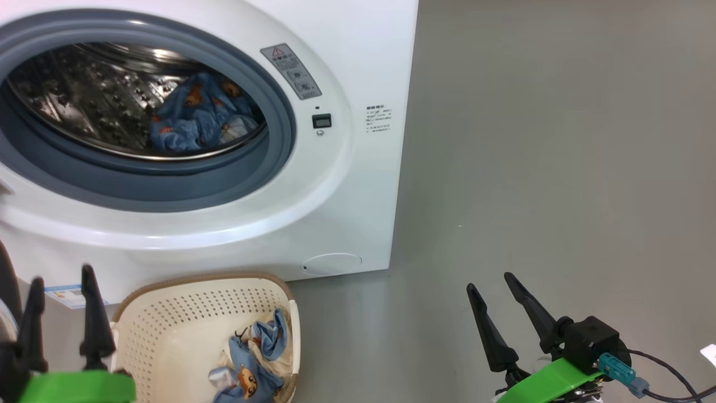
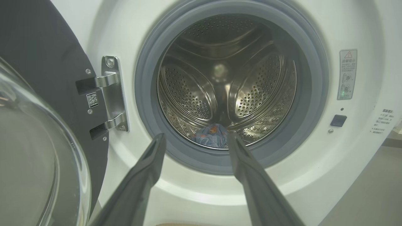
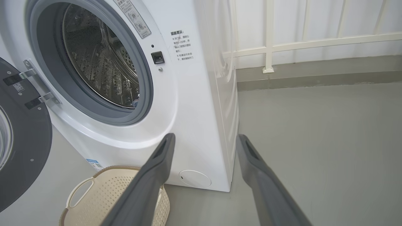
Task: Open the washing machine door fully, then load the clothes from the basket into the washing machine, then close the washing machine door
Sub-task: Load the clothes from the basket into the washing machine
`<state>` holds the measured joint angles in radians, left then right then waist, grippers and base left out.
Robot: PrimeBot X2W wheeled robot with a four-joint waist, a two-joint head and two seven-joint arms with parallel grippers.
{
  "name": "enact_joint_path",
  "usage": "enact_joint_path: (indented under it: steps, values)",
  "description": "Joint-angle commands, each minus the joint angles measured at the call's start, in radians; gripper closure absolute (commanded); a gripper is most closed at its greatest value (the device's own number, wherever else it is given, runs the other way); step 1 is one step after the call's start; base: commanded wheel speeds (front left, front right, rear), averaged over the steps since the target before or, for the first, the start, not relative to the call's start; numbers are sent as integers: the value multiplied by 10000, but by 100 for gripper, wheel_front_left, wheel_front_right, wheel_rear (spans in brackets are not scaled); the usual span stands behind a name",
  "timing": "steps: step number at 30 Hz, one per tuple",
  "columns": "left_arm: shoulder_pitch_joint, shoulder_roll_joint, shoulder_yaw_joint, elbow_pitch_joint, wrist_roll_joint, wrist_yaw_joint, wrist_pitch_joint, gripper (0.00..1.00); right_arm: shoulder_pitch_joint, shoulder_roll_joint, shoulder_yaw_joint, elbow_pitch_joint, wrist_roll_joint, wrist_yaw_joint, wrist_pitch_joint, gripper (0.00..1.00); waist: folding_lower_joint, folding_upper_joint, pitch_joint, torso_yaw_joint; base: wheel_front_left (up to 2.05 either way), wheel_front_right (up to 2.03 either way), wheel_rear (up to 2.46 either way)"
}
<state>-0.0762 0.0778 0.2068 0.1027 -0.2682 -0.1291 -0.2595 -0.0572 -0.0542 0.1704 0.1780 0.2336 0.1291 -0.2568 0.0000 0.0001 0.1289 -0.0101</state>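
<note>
**While the left fingers [image 1: 94,319] and right fingers [image 1: 492,336] stand spread, clothes [image 1: 251,364] wait in the basket [image 1: 168,330]**

Seen at the lower left of the head view, the left fingers are wide apart and hold nothing. From their own wrist camera they frame the round mouth of the washing machine [image 2: 314,175]. At the lower right, the right fingers are likewise apart and empty above the grey floor [image 1: 559,168], off to the right of the basket. The basket stands on the floor just in front of the machine, with bear-printed clothes in its right end. More of the same blue fabric lies low in the steel drum [image 1: 84,101]. The washing machine door [image 2: 47,62] is swung open to the left on its metal hinge [image 2: 114,94].
</note>
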Motion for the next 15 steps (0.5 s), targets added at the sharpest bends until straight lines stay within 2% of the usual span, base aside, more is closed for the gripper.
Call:
enact_joint_path:
  steps: [1,8,15]
  values:
    - [162,95,391,-440,169,-15,-22,0,5,39,227,-236,73,16,-49,0,0,-1,-119,16,0,0,0]
    - [1034,-93,93,-862,851,-15,-22,0,90,39,225,-245,29,16,-49,0,0,-1,-206,-14,0,0,0]
    - [1489,-226,65,-1008,906,72,-22,0,189,39,136,-290,-6,16,-49,0,0,-1,-241,-5,0,0,0]
